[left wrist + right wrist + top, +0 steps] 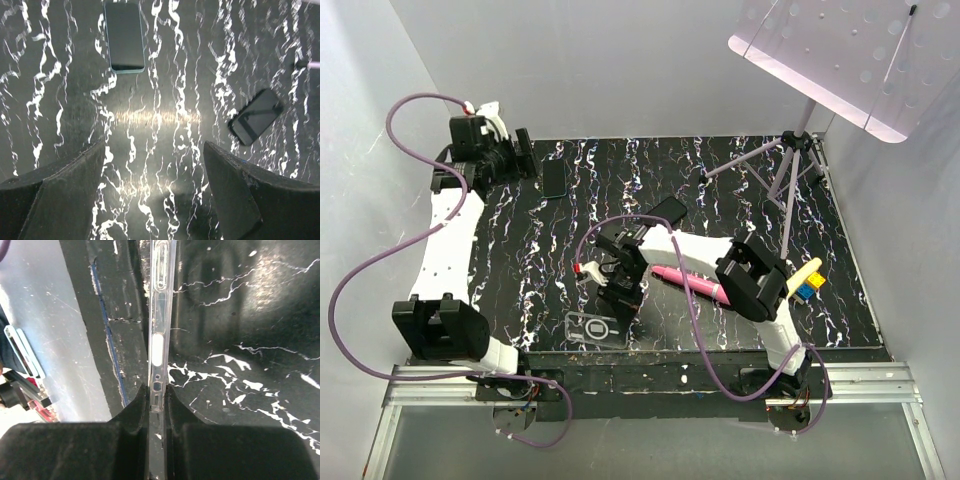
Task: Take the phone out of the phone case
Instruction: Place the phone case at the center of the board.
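Note:
The phone [554, 178], black with a teal edge, lies bare on the marbled table at the back left; in the left wrist view it [125, 37] lies flat ahead of the fingers. My left gripper [525, 152] [155, 160] is open and empty, just left of the phone. The clear phone case [597, 330], with a white ring-and-bar mark, lies at the table's front edge with no phone in it. My right gripper [618, 298] [159, 395] is shut on the case's right end; the right wrist view shows the case [160, 315] edge-on between the fingers.
A second matte-black phone [665, 212] [256, 116] lies mid-table behind the right wrist. A pink marker [692, 283] lies under the right arm. Yellow and blue blocks [807, 280] sit at the right. A tripod stand [790, 170] with a tilted panel stands at the back right.

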Robot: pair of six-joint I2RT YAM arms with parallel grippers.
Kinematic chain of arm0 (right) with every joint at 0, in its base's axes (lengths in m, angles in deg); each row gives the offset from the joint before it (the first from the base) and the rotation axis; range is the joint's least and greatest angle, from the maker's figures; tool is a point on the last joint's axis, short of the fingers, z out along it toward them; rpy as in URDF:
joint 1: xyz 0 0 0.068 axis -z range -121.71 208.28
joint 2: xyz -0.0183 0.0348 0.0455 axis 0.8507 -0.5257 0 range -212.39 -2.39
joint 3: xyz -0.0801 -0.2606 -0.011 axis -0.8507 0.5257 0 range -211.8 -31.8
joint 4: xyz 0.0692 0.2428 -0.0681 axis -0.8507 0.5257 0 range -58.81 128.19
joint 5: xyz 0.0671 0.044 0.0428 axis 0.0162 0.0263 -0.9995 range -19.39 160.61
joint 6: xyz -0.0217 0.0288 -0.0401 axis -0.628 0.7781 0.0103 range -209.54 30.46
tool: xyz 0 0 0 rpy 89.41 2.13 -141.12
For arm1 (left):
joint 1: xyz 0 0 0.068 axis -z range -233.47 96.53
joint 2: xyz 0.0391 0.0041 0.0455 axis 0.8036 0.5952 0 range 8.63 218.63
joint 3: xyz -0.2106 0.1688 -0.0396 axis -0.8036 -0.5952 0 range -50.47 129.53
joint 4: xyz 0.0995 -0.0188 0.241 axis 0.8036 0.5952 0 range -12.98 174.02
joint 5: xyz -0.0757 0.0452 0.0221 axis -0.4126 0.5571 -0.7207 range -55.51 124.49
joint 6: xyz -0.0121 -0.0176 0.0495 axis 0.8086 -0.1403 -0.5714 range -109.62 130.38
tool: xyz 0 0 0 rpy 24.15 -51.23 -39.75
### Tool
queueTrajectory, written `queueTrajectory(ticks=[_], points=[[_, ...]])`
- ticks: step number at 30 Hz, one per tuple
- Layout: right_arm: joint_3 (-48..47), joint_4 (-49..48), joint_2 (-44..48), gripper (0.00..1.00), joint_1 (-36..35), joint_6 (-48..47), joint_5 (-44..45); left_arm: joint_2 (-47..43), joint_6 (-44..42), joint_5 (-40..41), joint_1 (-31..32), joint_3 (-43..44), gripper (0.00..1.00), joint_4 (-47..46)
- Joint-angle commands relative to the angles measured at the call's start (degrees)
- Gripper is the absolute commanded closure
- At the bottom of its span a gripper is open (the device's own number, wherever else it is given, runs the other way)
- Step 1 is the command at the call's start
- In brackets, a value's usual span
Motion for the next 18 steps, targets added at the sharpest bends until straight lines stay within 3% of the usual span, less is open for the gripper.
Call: queueTrajectory(ticks=[1,5,10,15,18], points=[[-4.2,3.0,-2.0,0.99,0.0,-4.2,1.8,-1.4,1.3,-0.5,0.4,-4.3,0.21,-1.4],[-5.9,2.9,-3.3,0.96,-0.1,-4.4,4.0,-1.0,2.1,-3.2,0.4,-5.0,0.21,-1.4],[-5.2,-1.8,-3.4,0.89,-0.3,-3.1,13.5,-2.0,2.9,-5.4,0.4,-5.8,0.21,-1.8],[-3.0,-7.3,-1.1,0.77,-0.3,-2.7,19.4,-4.0,3.1,-5.7,0.3,-6.9,0.21,-2.0],[-1.3,-10.9,0.8,0.65,-0.5,-2.2,23.2,-4.1,3.2,-6.4,0.4,-7.7,0.21,-2.4]])
